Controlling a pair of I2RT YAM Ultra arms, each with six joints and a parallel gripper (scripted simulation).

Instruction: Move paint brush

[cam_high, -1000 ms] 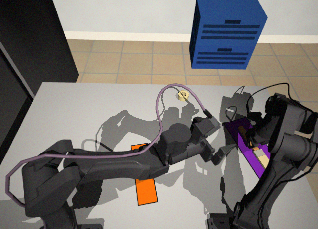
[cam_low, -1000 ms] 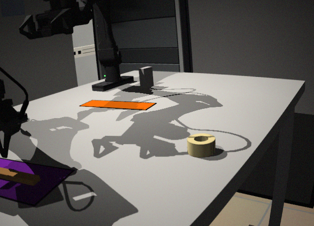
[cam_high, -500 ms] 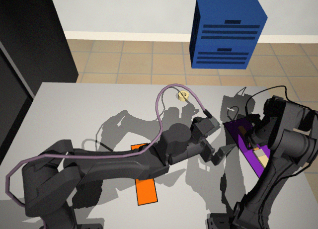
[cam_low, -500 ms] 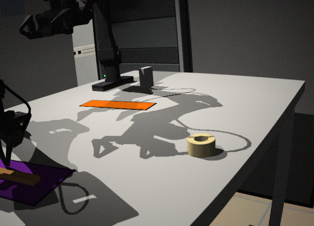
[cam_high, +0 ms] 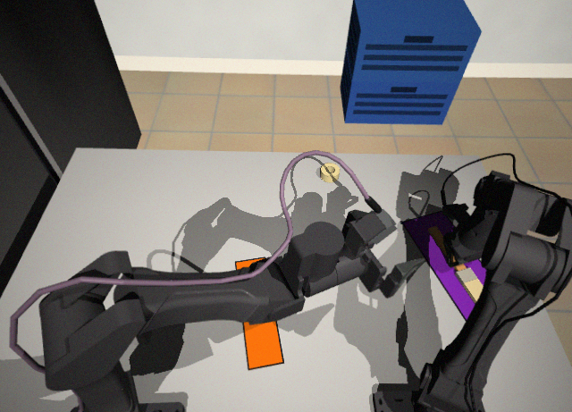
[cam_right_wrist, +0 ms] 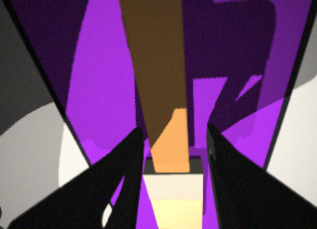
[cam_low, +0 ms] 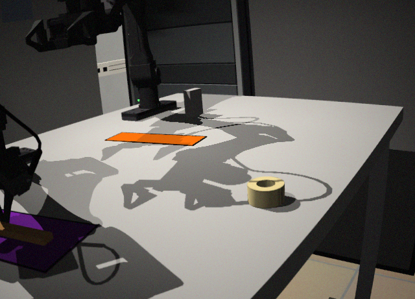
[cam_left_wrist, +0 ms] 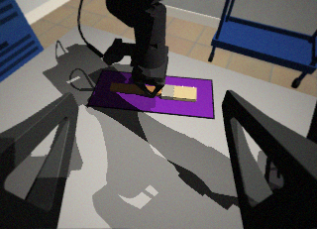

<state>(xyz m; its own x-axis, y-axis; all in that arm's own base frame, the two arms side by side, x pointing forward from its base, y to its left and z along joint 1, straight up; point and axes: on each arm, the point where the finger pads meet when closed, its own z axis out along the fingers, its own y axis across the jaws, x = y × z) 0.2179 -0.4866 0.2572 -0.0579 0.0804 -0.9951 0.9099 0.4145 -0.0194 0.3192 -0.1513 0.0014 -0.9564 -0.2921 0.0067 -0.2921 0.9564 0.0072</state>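
Observation:
The paint brush point(cam_high: 452, 260), with a brown and orange handle and pale bristles, lies flat on the purple rectangle point(cam_high: 439, 253) at the table's right side. My right gripper point(cam_high: 454, 255) is lowered over it, with a finger on each side of the handle near the ferrule. In the right wrist view the fingers stand open, with purple showing between the right finger and the brush point(cam_right_wrist: 165, 115). My left gripper point(cam_high: 392, 278) is open and empty in the air left of the purple rectangle. The orange rectangle point(cam_high: 261, 324) lies partly under the left arm.
A cream tape roll point(cam_high: 330, 172) sits near the far edge; it also shows in the exterior view point(cam_low: 265, 191). A small grey block point(cam_low: 192, 101) stands by the left arm's base beyond the orange rectangle point(cam_low: 155, 138). A blue cabinet point(cam_high: 406, 59) stands off the table.

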